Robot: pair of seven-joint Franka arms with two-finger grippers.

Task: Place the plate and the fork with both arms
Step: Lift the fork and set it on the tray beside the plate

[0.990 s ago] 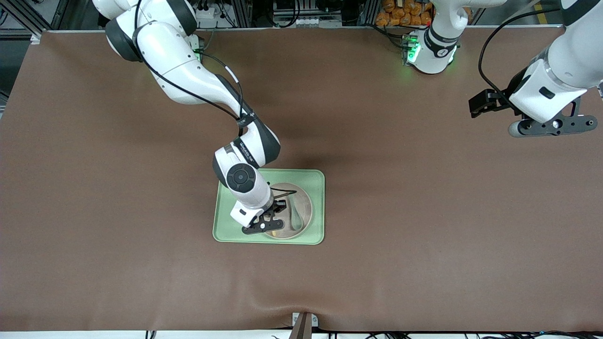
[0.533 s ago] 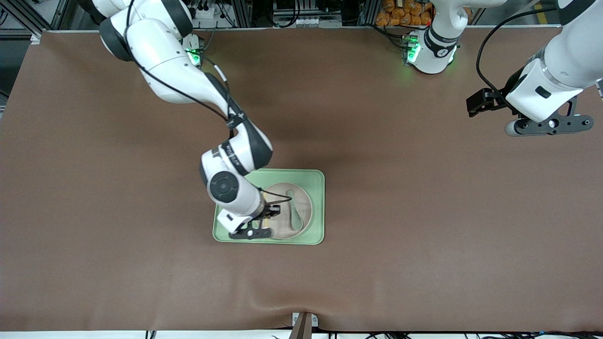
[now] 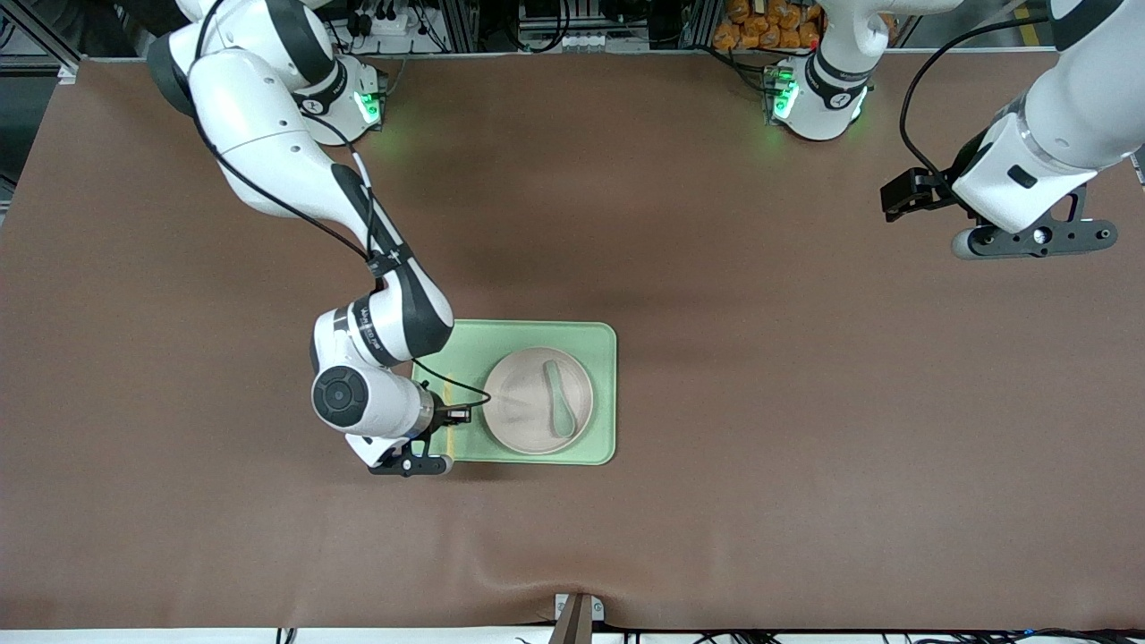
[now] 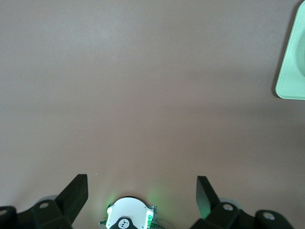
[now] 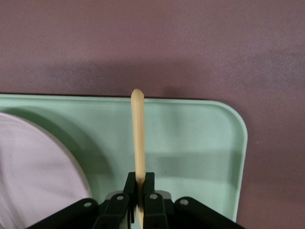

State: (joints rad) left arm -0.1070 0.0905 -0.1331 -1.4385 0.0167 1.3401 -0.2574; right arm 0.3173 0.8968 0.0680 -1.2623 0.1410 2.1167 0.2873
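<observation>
Lower centre of the front view: plate [image 3: 538, 400] already resting on tray [image 3: 599, 340], spoon [image 3: 558, 398] lying in it. Right gripper [image 3: 440, 417] hovering over tray's edge, fingers clamping fork [image 5: 137, 138], not yet released. Upper right: left gripper [image 4: 142, 183] waiting over bare surface [image 3: 769, 402], fingers spread.

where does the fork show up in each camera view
Front view: the fork is a thin yellow strip over the tray's edge toward the right arm's end, beside the plate, only its middle hidden by the right gripper.
Left wrist view: not in it.
Right wrist view: the fork runs up the middle, pinched in the gripper.
Shared landmark: the green tray.
</observation>
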